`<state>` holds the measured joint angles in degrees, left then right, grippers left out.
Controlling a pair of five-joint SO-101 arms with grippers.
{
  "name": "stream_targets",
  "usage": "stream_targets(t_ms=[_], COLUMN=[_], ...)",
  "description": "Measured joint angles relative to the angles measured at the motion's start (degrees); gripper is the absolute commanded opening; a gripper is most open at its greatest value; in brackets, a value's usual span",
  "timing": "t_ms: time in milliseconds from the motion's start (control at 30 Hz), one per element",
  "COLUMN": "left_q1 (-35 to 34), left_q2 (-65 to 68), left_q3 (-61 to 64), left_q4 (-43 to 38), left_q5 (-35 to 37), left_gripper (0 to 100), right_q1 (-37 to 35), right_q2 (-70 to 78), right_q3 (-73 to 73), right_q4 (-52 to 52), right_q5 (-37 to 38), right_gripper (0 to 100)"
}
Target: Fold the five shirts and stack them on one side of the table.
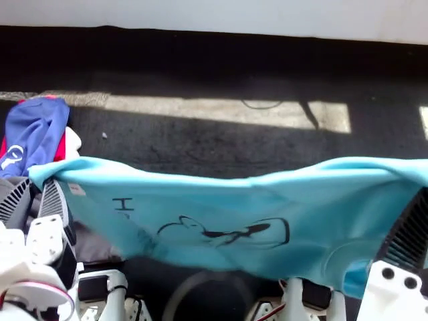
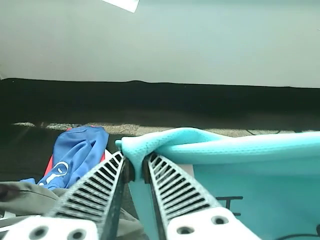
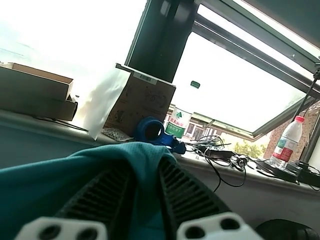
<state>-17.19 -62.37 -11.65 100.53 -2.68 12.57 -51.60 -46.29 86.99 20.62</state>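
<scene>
Cyan shirt [image 1: 221,207] hangs spread between both arms, above the surface [image 1: 200,144]. Left claw [image 2: 134,167] is clamped on one top corner, right claw [image 3: 147,172] on the other. Likely stretched taut so it lays down flat for folding. Blue shirt [image 1: 33,134] lies crumpled at far left, not folded.

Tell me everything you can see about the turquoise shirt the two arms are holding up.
The turquoise shirt is a thin, mesh-like knit with a black line drawing on its front. It hangs spread wide above the dark table, sagging in the middle. The left gripper pinches one end of its top edge, the right gripper the other.
</scene>
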Motion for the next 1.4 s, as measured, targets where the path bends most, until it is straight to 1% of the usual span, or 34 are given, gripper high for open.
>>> stream_targets(t_ms=[133,300,400,533,600,733,833,967,1033,1400], left_q1=[-1.1,-1.1,-0.3,3.2,5.2,7.8,8.0,8.1,8.3,10.5], left_q2=[3.1,15.0,23.7,36.2,42.6,53.5,60.7,69.5,73.9,98.7], left_q3=[0.0,2.6,5.2,6.7,6.9,4.5,-2.0,-13.4,-17.1,-28.3], left_q4=[0.0,-1.6,-6.2,-13.7,-17.5,-23.6,-24.6,-23.9,-23.0,-22.4], left_q5=[0.0,0.1,0.1,0.1,0.1,0.1,0.1,0.1,0.1,0.0], left_gripper=[1,1,1,1,1,1,1,1,1,1], right_q1=[0.0,-0.1,-2.6,-6.3,-6.9,-6.9,-6.9,-6.9,-7.3,-9.3], right_q2=[2.4,8.9,12.6,17.8,20.8,28.5,34.8,42.9,46.2,62.8], right_q3=[5.5,16.8,25.0,36.5,41.5,44.9,44.3,40.2,39.1,39.1], right_q4=[-4.1,-10.9,-15.9,-24.6,-30.3,-41.2,-46.2,-47.5,-46.7,-33.1], right_q5=[0.0,0.0,0.0,0.0,0.0,0.0,-0.2,-0.2,-0.2,-0.2], right_gripper=[0.5,0.5,0.5,0.5,0.5,0.5,0.5,0.5,0.5,0.5])
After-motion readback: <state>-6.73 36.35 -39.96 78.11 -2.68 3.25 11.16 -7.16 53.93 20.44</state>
